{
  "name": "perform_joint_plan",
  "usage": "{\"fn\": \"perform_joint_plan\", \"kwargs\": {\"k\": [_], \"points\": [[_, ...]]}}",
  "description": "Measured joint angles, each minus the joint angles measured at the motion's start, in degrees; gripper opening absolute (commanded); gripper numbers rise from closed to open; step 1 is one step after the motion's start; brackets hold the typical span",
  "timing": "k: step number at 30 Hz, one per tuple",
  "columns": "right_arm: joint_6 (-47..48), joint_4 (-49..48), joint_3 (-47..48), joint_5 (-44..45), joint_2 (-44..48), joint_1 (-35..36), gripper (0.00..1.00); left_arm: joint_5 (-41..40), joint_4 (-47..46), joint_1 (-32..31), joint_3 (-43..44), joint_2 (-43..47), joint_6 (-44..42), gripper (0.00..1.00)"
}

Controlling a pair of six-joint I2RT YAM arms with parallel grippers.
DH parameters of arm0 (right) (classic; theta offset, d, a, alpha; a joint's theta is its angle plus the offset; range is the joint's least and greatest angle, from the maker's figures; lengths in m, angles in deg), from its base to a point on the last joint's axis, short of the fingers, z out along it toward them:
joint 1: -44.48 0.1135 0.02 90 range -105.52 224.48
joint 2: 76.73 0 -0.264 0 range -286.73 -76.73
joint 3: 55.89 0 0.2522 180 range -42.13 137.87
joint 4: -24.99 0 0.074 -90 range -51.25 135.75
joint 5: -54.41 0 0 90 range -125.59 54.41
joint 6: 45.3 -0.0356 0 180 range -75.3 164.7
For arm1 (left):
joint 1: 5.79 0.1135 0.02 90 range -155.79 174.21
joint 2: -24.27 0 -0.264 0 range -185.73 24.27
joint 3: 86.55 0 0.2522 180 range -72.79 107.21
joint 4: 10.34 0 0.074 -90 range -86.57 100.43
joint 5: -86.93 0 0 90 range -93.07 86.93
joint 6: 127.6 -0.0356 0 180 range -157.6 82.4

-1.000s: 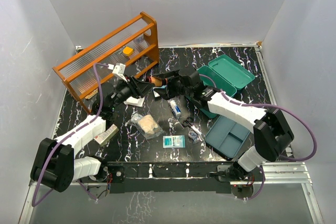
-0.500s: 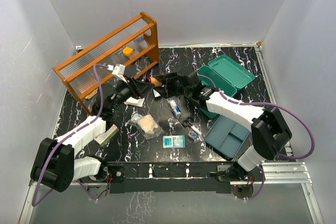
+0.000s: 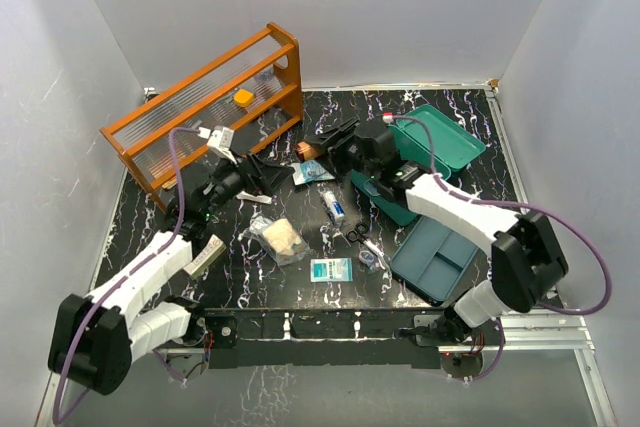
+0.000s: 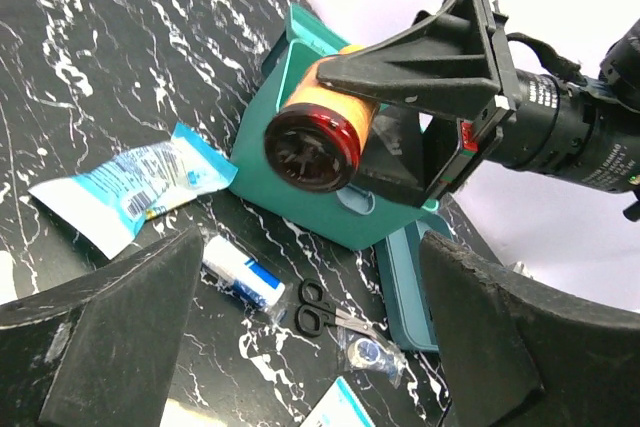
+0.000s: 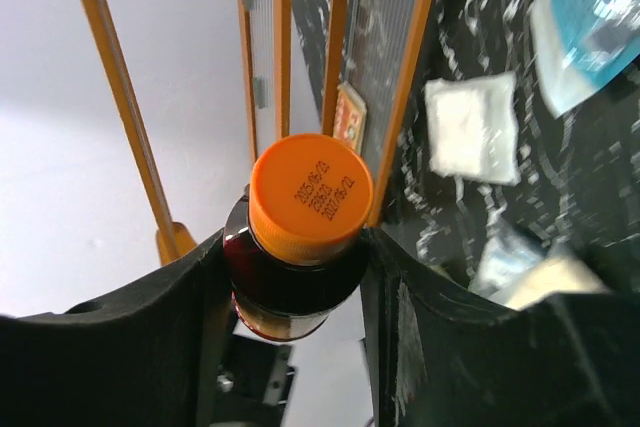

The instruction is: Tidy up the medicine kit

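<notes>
Right gripper [image 5: 300, 282]: pinching amber pill bottle [image 5: 308, 209], orange cap, held aloft mid-table.
Left gripper [image 4: 310, 347]: fingers spread, empty, just left of the bottle.
Medicine kit [image 3: 447, 139]: far right, lid open; contents hidden behind the arm.
Unpacked: sachet [image 3: 307, 173], tube [image 3: 334, 208], scissors [image 3: 357, 235], bagged bandage [image 3: 282, 241], all on the table.
Progress: early, by appearance; most items outside the kit.
Room: rack [image 3: 205, 107] far left, divided tray [image 3: 432, 259] near right; path rightward to the kit looks open.

The bottle [image 4: 315, 137] in my right gripper [image 5: 300, 267] hangs off the table, with the rack [image 3: 205, 107] to its left and the medicine kit [image 3: 445, 142] to its right. The tray [image 3: 432, 259] lies in front of the kit, with the scissors [image 3: 357, 237] just left of the tray.
</notes>
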Motion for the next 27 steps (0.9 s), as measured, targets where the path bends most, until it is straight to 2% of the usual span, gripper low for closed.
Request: {"fn": "perform_joint_plan", "kwargs": {"k": [6,12,19,27], "points": [[15.8,3.0,-3.6,-1.1,9.5,-5.8,0.38,-2.8,6.3,0.0,0.0,8.1,-2.5,0.9],[28.9,10.4,-4.4,-2.3,18.3,-12.6,0.39,-5.4,12.9,0.0,0.0,9.8,-4.2,0.91],[41.3,24.2,-4.0,-2.8,18.7,-21.4,0.39,-6.4,16.1,0.0,0.0,9.6,-4.7,0.92],[46.9,32.8,-4.0,0.3,17.8,-23.1,0.39,-6.3,15.8,0.0,0.0,7.0,-4.5,0.92]]}}
